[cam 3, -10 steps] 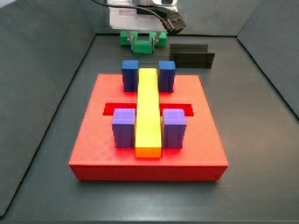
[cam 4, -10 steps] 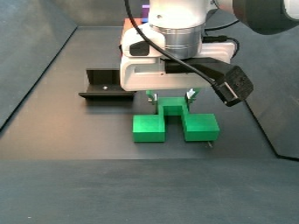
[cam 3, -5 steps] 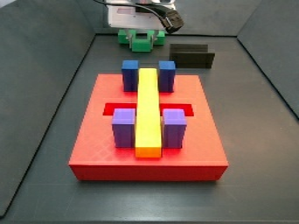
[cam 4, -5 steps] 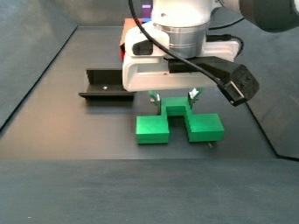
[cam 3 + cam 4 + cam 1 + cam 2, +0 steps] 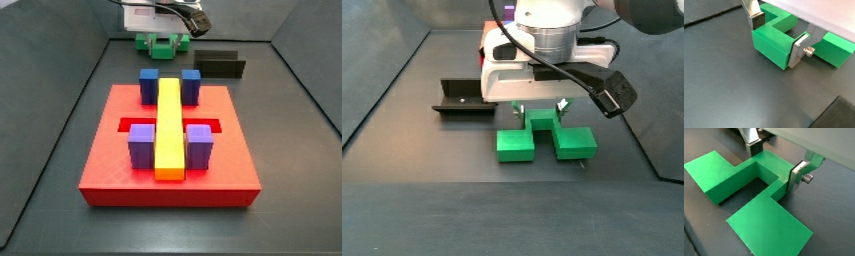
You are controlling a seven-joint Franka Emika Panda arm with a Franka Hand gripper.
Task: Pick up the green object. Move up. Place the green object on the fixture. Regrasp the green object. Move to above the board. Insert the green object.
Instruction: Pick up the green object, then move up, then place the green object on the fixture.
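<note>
Silver finger plates (image 5: 799, 174) with dark pads stand on either side of the middle of the green object (image 5: 744, 178), and in both wrist views they lie right against its two faces, so the gripper (image 5: 776, 31) is clamped on that narrow middle bridge. A round bolt head shows on the outer face of one finger (image 5: 808, 50). The green object's two ends spread out beyond the fingers, one to each side of the bridge, over the dark floor (image 5: 731, 90).

In a side view the gripper (image 5: 543, 108) hangs straight down from the white wrist body of the arm (image 5: 543, 50), with a black cable looping round to a dark camera housing (image 5: 613, 93) on its side. The green object (image 5: 543, 140) sits under it at floor level; whether it rests on the floor or is lifted just clear cannot be told. The fixture (image 5: 462, 98), a dark L-shaped bracket, stands just beside the arm and near the green object, not touching it.

In a side view from the far end, the green object (image 5: 162, 44) and gripper (image 5: 163, 33) are at the back of the enclosure, the fixture (image 5: 218, 63) close by, and the red board (image 5: 114, 165) well apart from them in the foreground. On the board stand a long yellow bar (image 5: 168, 130), two blue blocks (image 5: 148, 82) and two purple blocks (image 5: 140, 148).
</note>
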